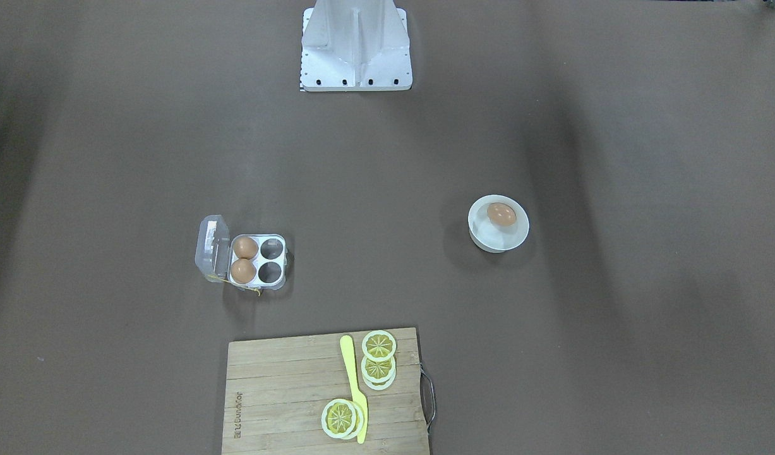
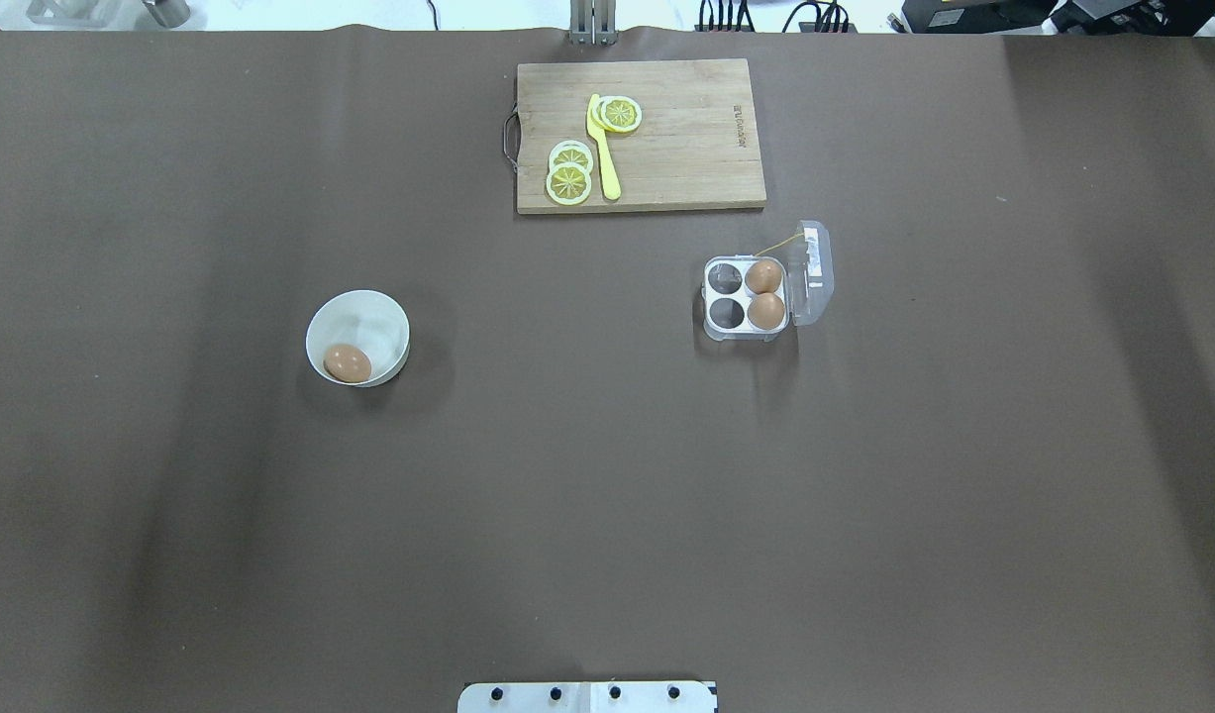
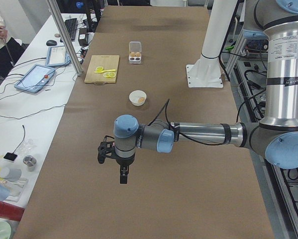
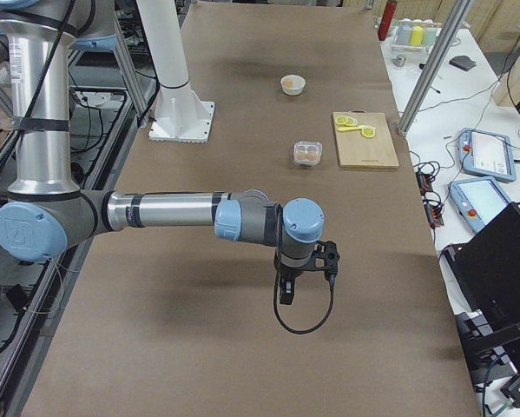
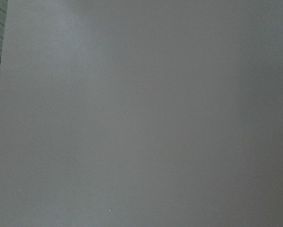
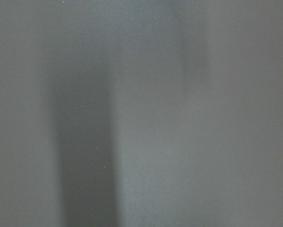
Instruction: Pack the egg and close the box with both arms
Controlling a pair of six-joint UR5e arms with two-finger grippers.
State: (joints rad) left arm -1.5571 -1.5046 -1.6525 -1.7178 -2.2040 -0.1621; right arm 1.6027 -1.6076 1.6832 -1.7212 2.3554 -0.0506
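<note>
**Entry: egg-packing, opening step – no egg lifted yet**

- Loose egg [image 1: 501, 214]: lies in the round white bowl [image 1: 482, 239] on the robot's left half of the desk [image 1: 387, 164].
- Four-cell egg carton [image 1: 259, 259]: on the robot's right half, well apart from the bowl. Its clear lid [image 1: 211, 248] is hinged fully open. Two eggs [image 1: 245, 248] fill the cells beside the lid; the two cells [image 1: 272, 248] towards the bowl are empty.
- Left pincer [image 3: 123, 175]: hangs above bare desk, far short of the bowl. It holds nothing visible; I cannot tell how far open it is.
- Right pincer [image 4: 287, 291]: likewise over bare desk, far from the carton, opening not discernible.
- Judged next: the left arm must reach into the bowl, straddle the egg gently, then carry it to an empty cell.
</note>
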